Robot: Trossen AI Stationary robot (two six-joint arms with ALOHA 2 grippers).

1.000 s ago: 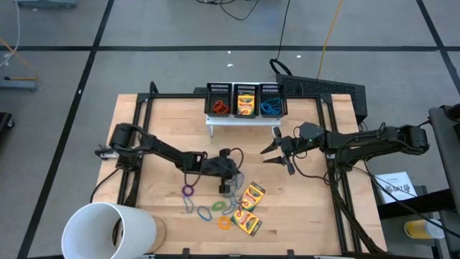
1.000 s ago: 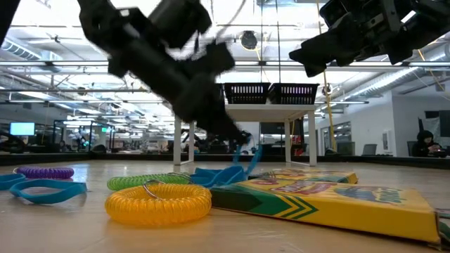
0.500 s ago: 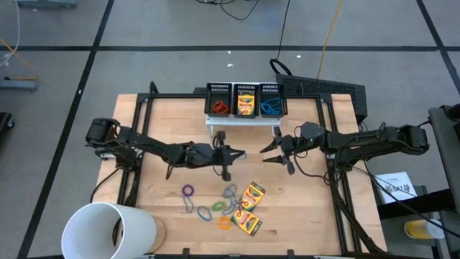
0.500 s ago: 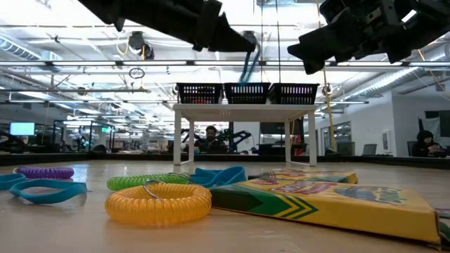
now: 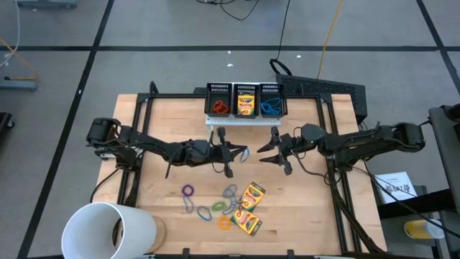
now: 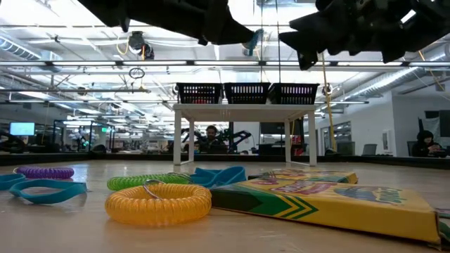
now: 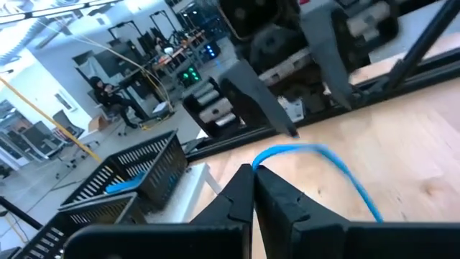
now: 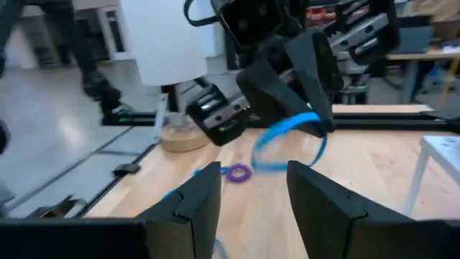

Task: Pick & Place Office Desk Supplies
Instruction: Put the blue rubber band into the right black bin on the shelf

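1. The left gripper point(image 5: 231, 152) is seen near the table's centre, raised above the wood, its fingers clenched on a blue rubber band point(image 5: 243, 153) that hangs off the tips toward 3 o'clock.
2. In the left wrist view the two dark fingers point(image 7: 253, 188) are pressed together, and the blue rubber band point(image 7: 323, 165) loops away from the pinch over the wooden table point(image 7: 402, 151).
3. The right gripper point(image 5: 272, 150) is held just at 3 o'clock of that band, facing the left gripper, its fingers spread apart and nothing between them.
4. In the right wrist view the blue band point(image 8: 291, 137) is seen ahead of the parted fingers point(image 8: 198, 194), apart from them.
5. Three black mesh bins point(image 5: 244, 99) are set on a small white stand point(image 5: 241, 120) at 12 o'clock; a red loop, a crayon box point(image 5: 246, 103) and a blue loop are held in the three.
6. Two more crayon boxes point(image 5: 249, 208) are left flat at 6 o'clock, touching each other.
7. Loose bands lie just at 9 o'clock of those boxes: purple point(image 5: 187, 191), green point(image 5: 204, 214), orange point(image 5: 224, 222) and blue point(image 5: 219, 205).
8. A large white cup point(image 5: 108, 230) stands upright at 7 o'clock.
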